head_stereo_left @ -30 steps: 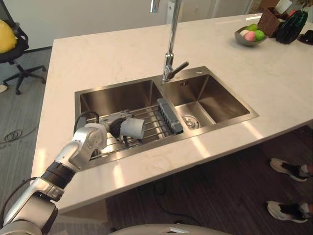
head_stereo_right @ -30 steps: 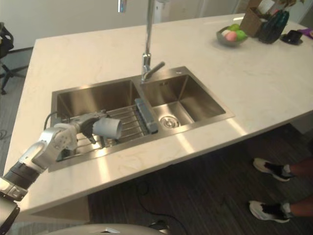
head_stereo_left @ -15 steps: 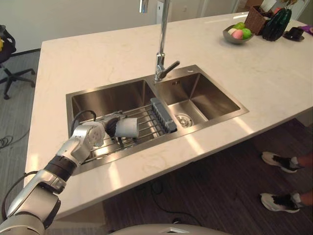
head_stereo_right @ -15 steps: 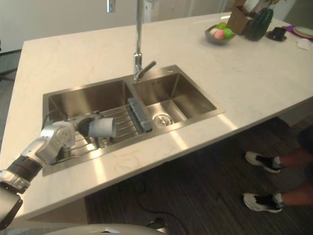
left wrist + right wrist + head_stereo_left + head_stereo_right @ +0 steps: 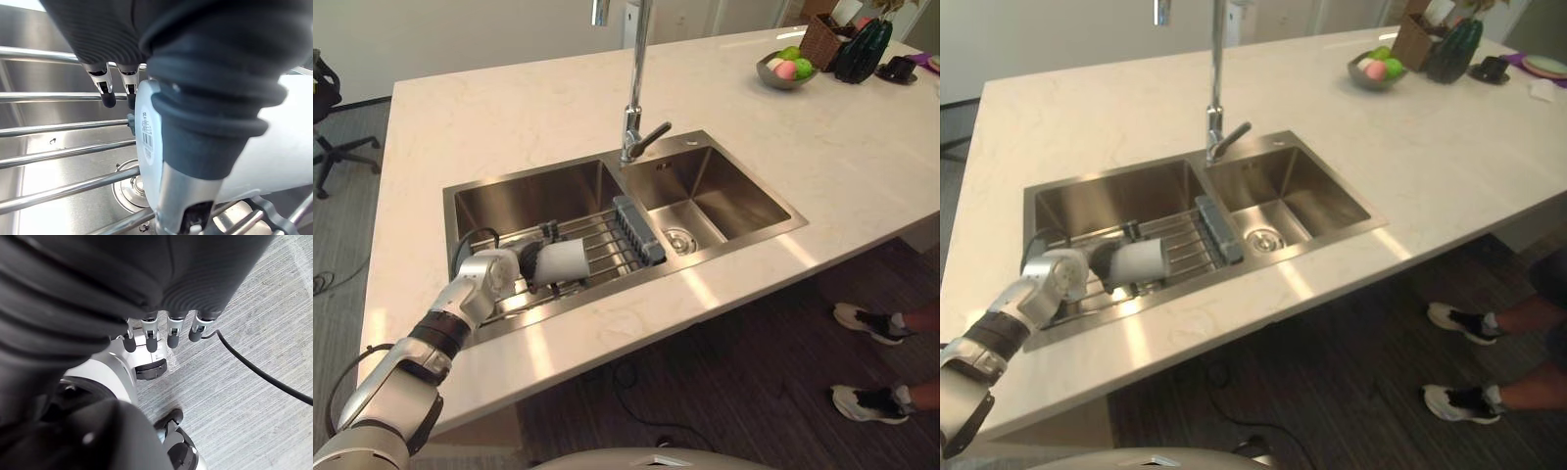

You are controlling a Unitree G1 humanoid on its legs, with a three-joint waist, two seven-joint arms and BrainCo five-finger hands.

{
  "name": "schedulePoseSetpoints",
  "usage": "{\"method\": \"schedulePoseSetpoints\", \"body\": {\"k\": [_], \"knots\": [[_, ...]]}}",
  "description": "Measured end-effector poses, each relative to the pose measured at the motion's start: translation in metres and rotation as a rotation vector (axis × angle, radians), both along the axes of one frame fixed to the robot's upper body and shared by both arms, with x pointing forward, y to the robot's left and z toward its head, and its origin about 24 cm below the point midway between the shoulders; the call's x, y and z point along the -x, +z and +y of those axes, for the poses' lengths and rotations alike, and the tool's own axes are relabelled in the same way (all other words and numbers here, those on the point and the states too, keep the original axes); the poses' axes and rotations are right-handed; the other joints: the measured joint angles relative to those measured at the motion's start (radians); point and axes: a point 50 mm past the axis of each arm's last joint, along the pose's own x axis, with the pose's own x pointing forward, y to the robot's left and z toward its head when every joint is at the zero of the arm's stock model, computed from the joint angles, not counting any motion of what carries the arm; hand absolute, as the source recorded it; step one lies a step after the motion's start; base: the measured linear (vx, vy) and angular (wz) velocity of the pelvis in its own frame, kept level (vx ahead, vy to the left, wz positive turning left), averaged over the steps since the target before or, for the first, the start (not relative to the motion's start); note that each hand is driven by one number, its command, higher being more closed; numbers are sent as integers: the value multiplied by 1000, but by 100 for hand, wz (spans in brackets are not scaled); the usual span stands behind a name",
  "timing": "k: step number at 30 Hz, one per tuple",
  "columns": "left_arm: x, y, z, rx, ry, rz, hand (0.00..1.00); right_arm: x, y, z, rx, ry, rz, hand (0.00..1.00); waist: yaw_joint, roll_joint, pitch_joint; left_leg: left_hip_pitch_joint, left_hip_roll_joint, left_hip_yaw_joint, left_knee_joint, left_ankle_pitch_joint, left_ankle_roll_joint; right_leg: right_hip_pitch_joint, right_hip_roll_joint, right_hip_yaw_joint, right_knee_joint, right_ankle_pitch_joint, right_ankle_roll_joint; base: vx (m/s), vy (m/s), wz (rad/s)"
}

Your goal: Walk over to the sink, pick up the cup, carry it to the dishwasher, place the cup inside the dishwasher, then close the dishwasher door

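Fingers of the left hand (image 5: 523,265) grasp a white cup (image 5: 564,261), tipped on its side above the wire rack (image 5: 607,240) in the left basin of the sink (image 5: 524,196). The right basin shows its drain (image 5: 677,238). A bowl (image 5: 781,82) of fruit (image 5: 788,67) sits far back on the worktop (image 5: 509,108). Left wrist view: the thumb (image 5: 195,147) lies across the cup (image 5: 293,156), rack bars behind. Right wrist view: the right hand (image 5: 195,284) hangs over grey floor (image 5: 254,318), fingers (image 5: 172,337) loose, holding nothing.

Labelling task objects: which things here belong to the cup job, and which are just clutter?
Job: cup; left hand curled round it; sink; right hand, hanging open.
Clutter: wire rack; faucet; fruit bowl; person's shoes.
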Motion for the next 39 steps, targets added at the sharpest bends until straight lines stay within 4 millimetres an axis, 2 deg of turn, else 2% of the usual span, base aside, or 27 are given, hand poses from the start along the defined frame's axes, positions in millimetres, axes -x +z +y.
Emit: {"method": "schedulePoseSetpoints", "body": {"k": [11,12,18,33,36,39], "knots": [[-1,-7,-7,-13,10,0,0,-1,0,0,1,25,-8,0,8,0,0,5,-1,-4,0,1,1,8,1,2,1,-1,-1,0,0,0],[-1,-7,-8,-12,9,1,100,-1,0,0,1,26,-8,0,8,0,0,7,-1,-3,0,1,1,8,1,3,1,-1,-1,0,0,0],[2,-9,-20,-12,-46,9,100,-2,0,0,3,39,-9,0,7,1,-1,13,-1,-1,0,0,1,8,1,12,5,-1,-1,-10,0,-4],[7,-3,-23,70,-84,34,100,-2,0,-1,6,49,-14,0,6,8,-6,6,-1,-5,0,-1,1,6,1,2,1,-3,2,0,0,0],[10,3,-22,113,-82,29,100,-2,0,-1,6,47,-14,0,6,8,-6,4,-1,-7,0,-1,1,5,1,-3,1,-3,2,0,0,0],[13,14,-29,207,-110,21,100,-1,0,-2,7,47,-11,0,15,8,-6,3,-1,-10,0,0,1,6,1,-8,1,-3,2,0,0,0]]}}
